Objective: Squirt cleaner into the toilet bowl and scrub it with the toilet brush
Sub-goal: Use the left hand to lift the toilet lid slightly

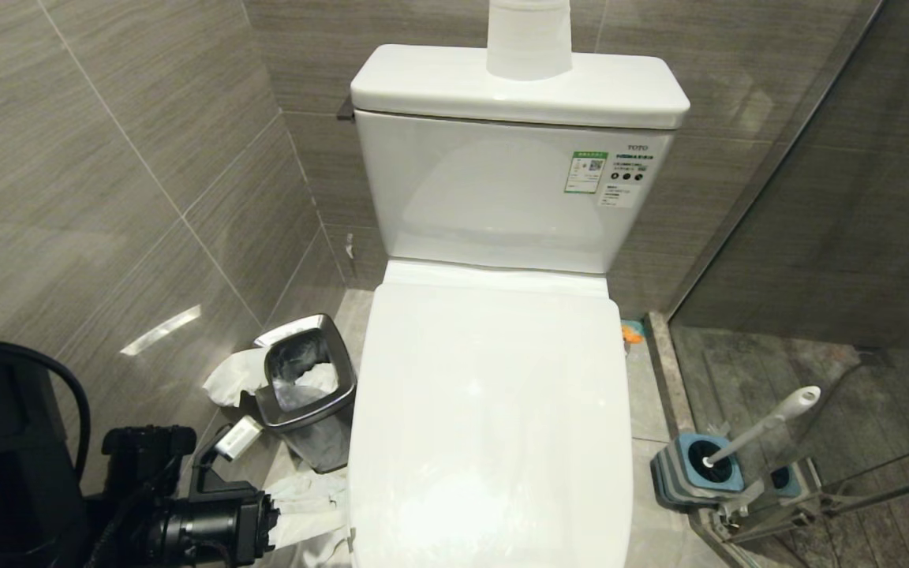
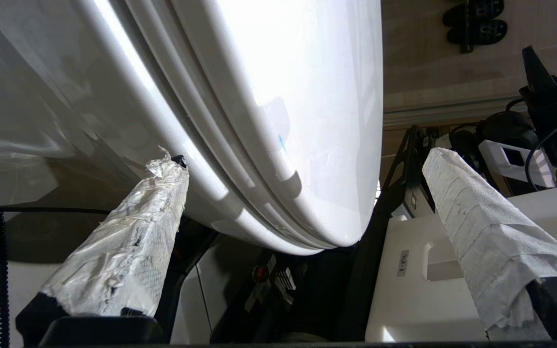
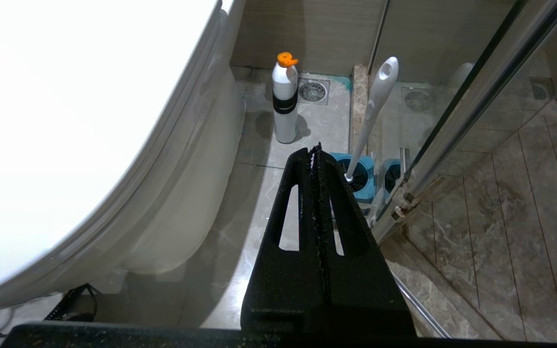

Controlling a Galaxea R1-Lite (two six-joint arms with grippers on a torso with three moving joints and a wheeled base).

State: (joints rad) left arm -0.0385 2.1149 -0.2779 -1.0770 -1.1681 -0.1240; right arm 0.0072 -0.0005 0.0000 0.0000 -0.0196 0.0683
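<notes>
Two hands idle: left hand [image 2: 302, 179] spread wide at closed toilet lid [image 1: 494, 418] front edge; right hand [image 3: 315, 150] clenched empty, toilet brush [image 3: 373, 113] beyond.

black arms and cables; left hand [image 2: 302, 203] fingers wrapped in white paper, right hand [image 3: 315, 150] bare black.

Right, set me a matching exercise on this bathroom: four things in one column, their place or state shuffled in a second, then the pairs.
Things
1. toilet lid
2. toilet brush
3. left gripper
4. right gripper

Place or state
A. wide open at the front edge of the toilet
B. shut, empty
C. closed down
D. standing in its blue holder

Pairs: 1-C, 2-D, 3-A, 4-B
</notes>
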